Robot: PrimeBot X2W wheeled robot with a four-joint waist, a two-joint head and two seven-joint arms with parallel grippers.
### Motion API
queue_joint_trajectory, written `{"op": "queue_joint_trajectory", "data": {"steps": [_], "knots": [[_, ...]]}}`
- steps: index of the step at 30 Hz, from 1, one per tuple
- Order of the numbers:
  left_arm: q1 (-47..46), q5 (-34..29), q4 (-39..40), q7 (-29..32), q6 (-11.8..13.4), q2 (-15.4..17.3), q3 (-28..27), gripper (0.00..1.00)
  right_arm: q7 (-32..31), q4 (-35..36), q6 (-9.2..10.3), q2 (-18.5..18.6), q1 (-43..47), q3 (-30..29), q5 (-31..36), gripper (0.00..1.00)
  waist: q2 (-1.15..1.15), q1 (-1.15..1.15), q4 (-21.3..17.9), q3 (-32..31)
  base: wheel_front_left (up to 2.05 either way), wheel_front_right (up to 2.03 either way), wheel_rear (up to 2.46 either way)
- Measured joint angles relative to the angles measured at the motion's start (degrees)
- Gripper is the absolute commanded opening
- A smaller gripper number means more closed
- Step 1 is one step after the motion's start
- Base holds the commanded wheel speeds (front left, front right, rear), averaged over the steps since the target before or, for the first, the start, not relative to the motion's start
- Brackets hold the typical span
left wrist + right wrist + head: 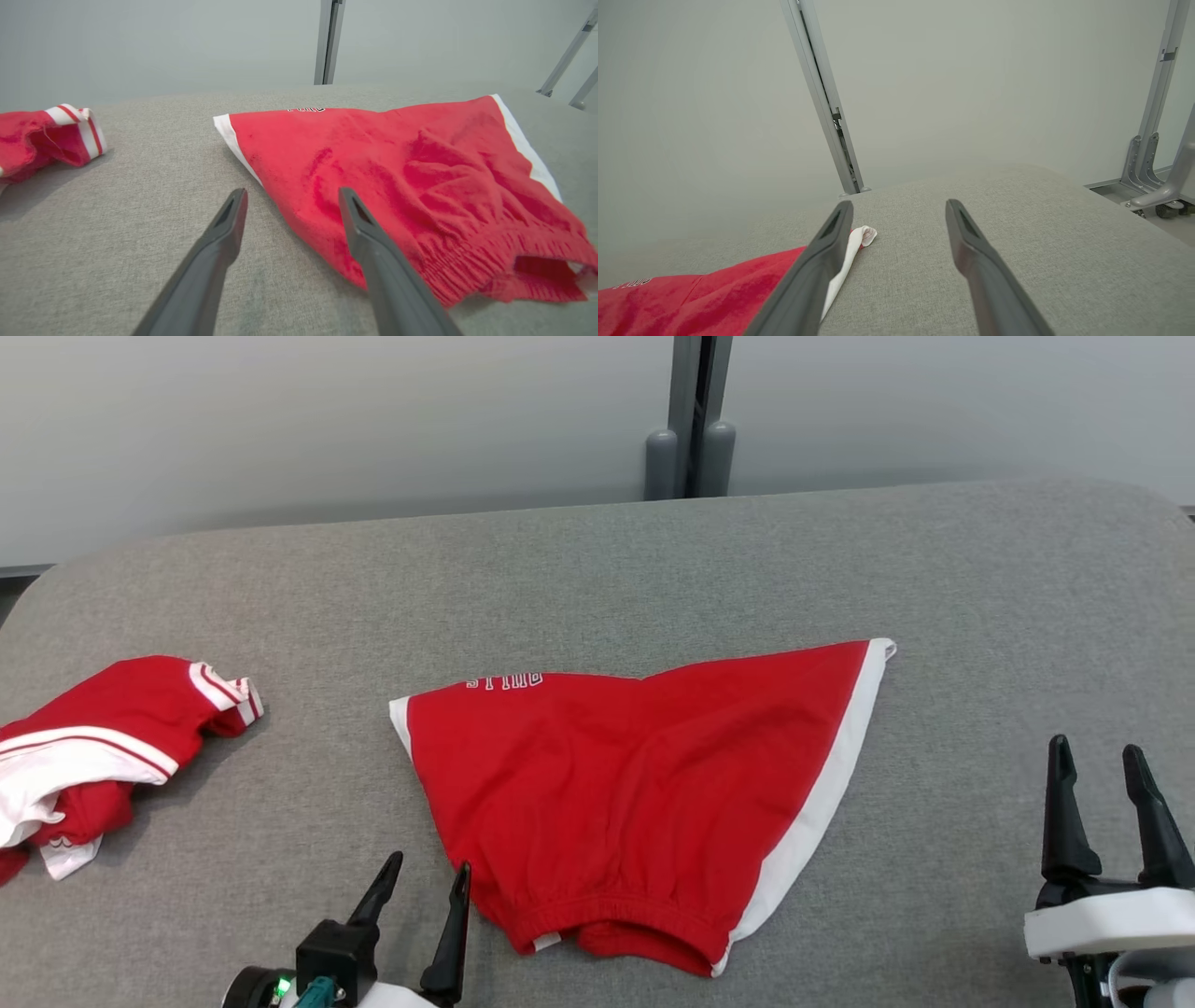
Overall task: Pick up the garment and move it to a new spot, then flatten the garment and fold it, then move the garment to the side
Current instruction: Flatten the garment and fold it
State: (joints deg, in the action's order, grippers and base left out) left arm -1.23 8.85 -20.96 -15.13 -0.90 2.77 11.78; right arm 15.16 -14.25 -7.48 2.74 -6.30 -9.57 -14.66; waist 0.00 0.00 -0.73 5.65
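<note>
A pair of red shorts (635, 793) trimmed with white side stripes lies spread near the middle of the grey, cloth-covered table (597, 569), waistband toward the robot and leg openings pointing away. The left claw (429, 863) stands open and empty just beside the waistband's left end, while the right claw (1095, 747), its fingers likewise parted and holding nothing, sits well apart to the right. A second garment (93, 747), red and white, lies crumpled at the table's left edge.
</note>
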Motion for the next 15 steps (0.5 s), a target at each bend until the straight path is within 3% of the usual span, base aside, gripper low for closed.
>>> {"op": "queue_joint_trajectory", "data": {"steps": [15], "knots": [[0.4,4.3,-5.6,0.0,-0.6,0.0,4.2,1.00,0.0,1.7,0.00,0.0,3.2,2.4,-1.0,1.00,0.00,0.00,-4.3,1.2,0.00,0.00,0.00]]}}
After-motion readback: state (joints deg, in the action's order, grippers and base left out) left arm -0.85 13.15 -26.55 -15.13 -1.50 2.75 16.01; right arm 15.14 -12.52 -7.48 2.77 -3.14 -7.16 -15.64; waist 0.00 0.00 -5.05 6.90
